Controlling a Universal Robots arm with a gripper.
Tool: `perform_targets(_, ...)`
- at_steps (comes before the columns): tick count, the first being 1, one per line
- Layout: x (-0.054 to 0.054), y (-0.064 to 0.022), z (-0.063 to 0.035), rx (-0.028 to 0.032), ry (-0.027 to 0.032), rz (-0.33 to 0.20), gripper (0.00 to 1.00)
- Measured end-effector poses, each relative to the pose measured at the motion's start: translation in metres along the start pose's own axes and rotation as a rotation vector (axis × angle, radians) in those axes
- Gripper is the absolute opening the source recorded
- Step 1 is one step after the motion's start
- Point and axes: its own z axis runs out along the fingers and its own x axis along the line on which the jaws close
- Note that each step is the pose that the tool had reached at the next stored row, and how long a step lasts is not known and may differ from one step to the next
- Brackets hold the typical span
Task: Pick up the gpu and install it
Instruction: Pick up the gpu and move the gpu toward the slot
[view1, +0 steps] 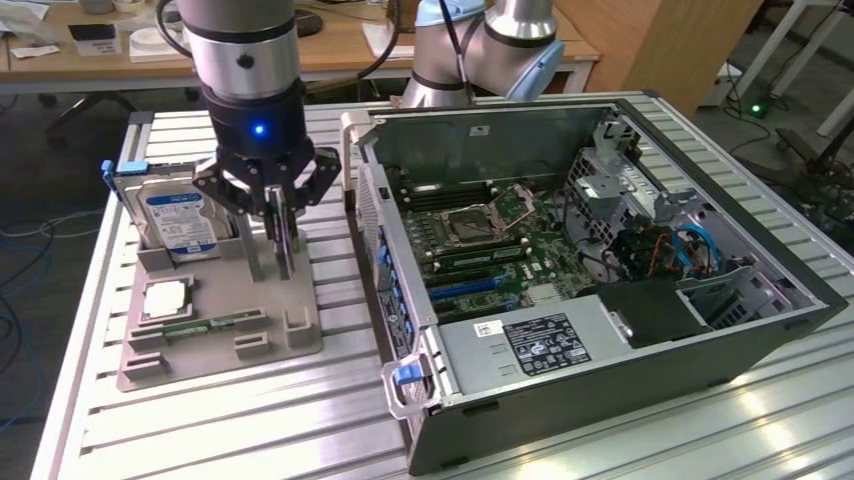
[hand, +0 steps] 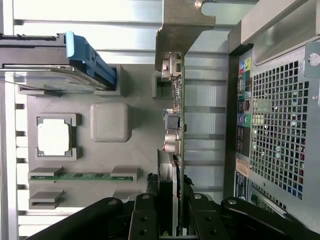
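1. Hard drive (view1: 174, 222): I am seeing it standing on edge with its blue label facing out, at the exterior view's left end of the grey tray (view1: 220, 365).
2. Processor chip (view1: 166, 298) and memory stick (view1: 203, 324): the chip is lying flat and the stick is standing on its long edge in their own tray pockets, well apart from the end effector and untouched.
3. Counter (view1: 200, 430): ribbed metal, carrying the tray and the case side by side.
4. End effector (view1: 278, 232): I am holding it straight above the tray's case-side edge, its fingers (hand: 142, 215) opening around the gpu, one on each face.
5. Gpu (hand: 176, 122): it is standing on its thin edge, directly between and below the fingers rather than off to any side. In the wrist view its long axis is running along the tray, level with the counter, with the silver bracket (hand: 182, 25) at the end away from the fingers, towards the hard drive. I cannot tell whether its lower edge is sitting in the tray slot or already hanging free of it.
6. Computer case (view1: 627, 385): it is lying open on its side just beside the tray, at the exterior view's right. Its perforated rear panel is running parallel to the card's long axis.
7. Motherboard (view1: 501, 240): it is lying flat inside the case. I judge the install site to be on it, across the case wall from the card.
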Motion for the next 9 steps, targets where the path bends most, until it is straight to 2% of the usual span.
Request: perform_targets(9,0.0000,0.0001,-0.0042,-0.0001,-0.0001,0.000,0.27)
